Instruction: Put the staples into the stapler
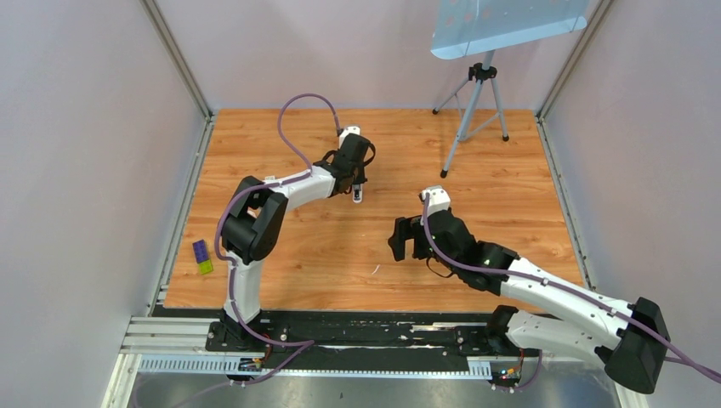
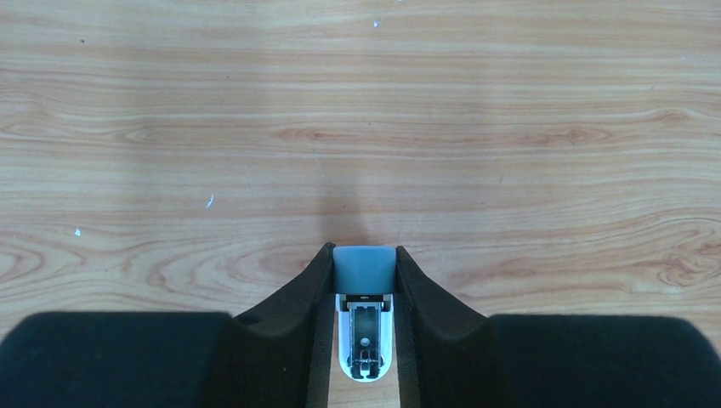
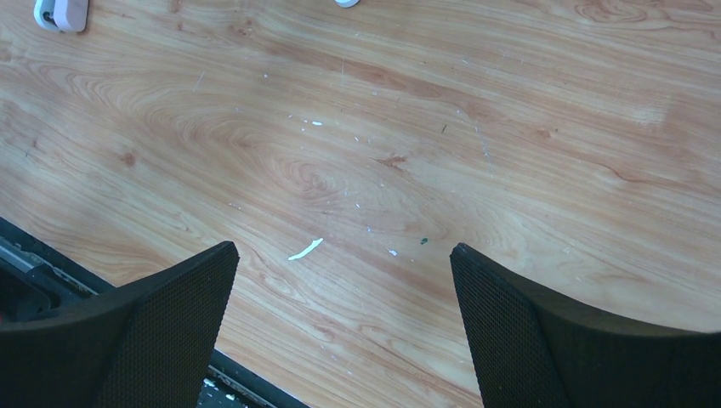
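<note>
Wood-grain tabletop (image 1: 510, 195), bit scuffed, boxed in by plain pale walls (image 1: 85, 170); tripod (image 1: 476, 110) at back right under a light-blue panel (image 1: 502, 25).

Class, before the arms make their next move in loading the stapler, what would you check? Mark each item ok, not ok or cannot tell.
1. The stapler is clamped between the left gripper jaws: ok.
2. Its metal channel is open to take staples: cannot tell.
3. The right gripper has its jaws wide apart with nothing in them: ok.
4. The staples are located: cannot tell. A pale sliver lies on the table, too small to identify.
5. The two arms are well apart in the top view: ok.
</note>
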Tool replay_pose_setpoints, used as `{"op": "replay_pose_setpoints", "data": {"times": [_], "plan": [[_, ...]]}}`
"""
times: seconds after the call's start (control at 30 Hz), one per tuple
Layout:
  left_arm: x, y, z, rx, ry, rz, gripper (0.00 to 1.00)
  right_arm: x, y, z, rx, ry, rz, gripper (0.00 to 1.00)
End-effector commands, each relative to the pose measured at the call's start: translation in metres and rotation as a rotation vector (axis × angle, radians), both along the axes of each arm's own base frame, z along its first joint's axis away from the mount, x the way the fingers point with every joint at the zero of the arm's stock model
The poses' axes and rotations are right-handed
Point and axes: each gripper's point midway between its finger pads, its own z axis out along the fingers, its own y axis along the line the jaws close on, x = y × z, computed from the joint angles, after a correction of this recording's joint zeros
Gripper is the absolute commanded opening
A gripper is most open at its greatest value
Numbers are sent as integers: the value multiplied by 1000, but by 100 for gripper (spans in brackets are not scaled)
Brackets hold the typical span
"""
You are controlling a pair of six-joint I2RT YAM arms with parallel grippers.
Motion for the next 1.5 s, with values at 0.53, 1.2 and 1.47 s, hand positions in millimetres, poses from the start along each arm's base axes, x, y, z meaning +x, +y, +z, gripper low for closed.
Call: {"op": "replay_pose_setpoints", "data": {"times": [0.53,1.2,1.47], "plan": [[-7,4,79,-48,-73,-22,79,-2,-16,21,51,-39,-44,99],[-119,207,94,105,43,435,100,-8,-25,21,48,-61,-35,99],[-148,281,46,125,162,612,94,-5,-26,29,33,-90,-29,99]]}}
